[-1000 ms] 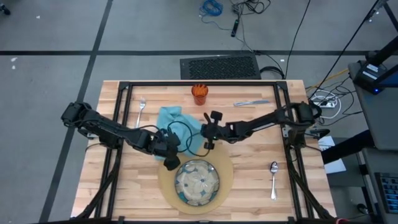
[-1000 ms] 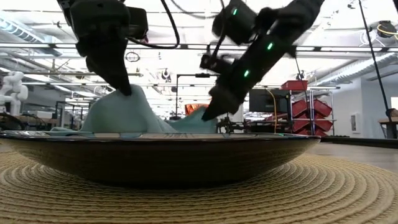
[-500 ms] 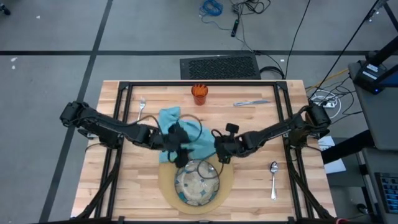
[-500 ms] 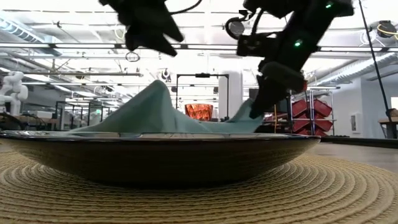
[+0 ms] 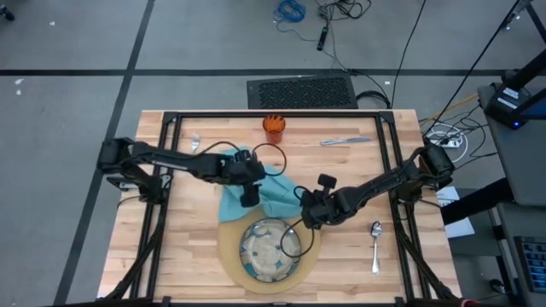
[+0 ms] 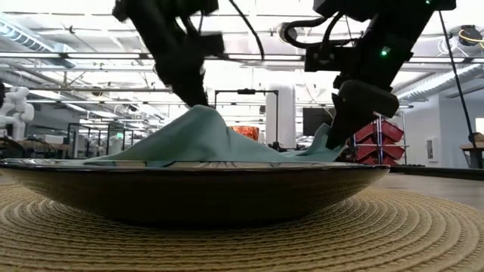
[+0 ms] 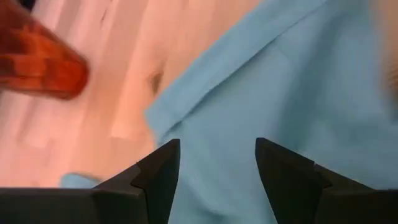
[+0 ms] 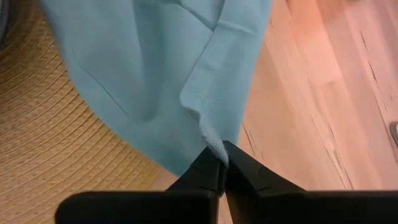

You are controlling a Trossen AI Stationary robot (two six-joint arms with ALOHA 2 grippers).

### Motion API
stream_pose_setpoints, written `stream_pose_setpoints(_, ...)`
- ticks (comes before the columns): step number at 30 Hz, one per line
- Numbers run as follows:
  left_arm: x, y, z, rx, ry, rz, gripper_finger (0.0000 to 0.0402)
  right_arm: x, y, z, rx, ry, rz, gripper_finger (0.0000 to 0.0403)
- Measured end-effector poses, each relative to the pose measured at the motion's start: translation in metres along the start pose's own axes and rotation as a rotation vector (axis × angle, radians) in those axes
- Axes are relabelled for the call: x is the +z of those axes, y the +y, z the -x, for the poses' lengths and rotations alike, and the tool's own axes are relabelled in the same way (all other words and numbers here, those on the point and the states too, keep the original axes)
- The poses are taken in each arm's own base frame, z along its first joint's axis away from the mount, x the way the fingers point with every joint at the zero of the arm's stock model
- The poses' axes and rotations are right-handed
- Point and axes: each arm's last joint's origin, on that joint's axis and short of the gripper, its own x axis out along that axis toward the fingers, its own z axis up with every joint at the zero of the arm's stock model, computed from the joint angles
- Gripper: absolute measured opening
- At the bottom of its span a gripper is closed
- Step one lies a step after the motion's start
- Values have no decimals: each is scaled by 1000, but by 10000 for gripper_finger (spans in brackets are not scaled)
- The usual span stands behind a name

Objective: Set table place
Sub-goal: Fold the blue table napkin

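The teal napkin (image 5: pixel 256 189) lies spread on the table (image 5: pixel 171 247), its near edge over the far rim of the tan mat (image 5: pixel 229 256). The patterned dish (image 5: pixel 269 250) sits on the mat. My right gripper (image 5: pixel 304 217) is shut on the napkin's right end. My left gripper (image 5: pixel 248 196) stands open over the napkin's middle (image 7: pixel 261 93), at a raised peak (image 6: pixel 200 113); whether it touches the cloth, I cannot tell. The orange cup (image 5: pixel 273 128), fork (image 5: pixel 194 143), knife (image 5: pixel 345 141) and spoon (image 5: pixel 375 243) rest on the table. My right gripper pinches the napkin's hemmed edge (image 8: pixel 213 144) at its right end between its two fingers. The fingers come slanting down from the table's right side. That end rises a little to the fingers (image 6: pixel 324 149); the rest of the cloth lies on the table and the mat (image 8: pixel 50 137).
A black frame's rails (image 5: pixel 273 115) run along the table's far edge and sides. The spoon lies close to my right arm, toward the near right. Bare wood shows at the near left and right of the mat.
My left gripper has opened and let go of the napkin's peak, then gone toward the far edge, over the cloth. My right gripper, shut on the napkin's end, has gone toward the near right. The napkin, bunched before, has been drawn out and now lies spread.
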Motion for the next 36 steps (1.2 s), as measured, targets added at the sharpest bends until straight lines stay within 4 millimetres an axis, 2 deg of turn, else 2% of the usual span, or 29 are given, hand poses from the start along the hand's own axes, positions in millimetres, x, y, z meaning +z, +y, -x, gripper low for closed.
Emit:
stream_pose_setpoints(5,-2,10,-26,157,41,-87,195,-1,1,1,16,7,-5,0)
stream_pose_setpoints(9,1,13,-39,170,23,-153,195,-1,3,2,23,8,-6,0)
stream_pose_setpoints(16,-6,13,-59,144,86,-239,195,-2,3,1,42,20,-23,0)
stream_pose_setpoints(27,1,18,-63,176,29,-269,195,0,5,2,55,3,-38,0)
stream_pose_setpoints(36,-4,20,-65,135,69,-279,195,1,6,2,76,5,-46,0)
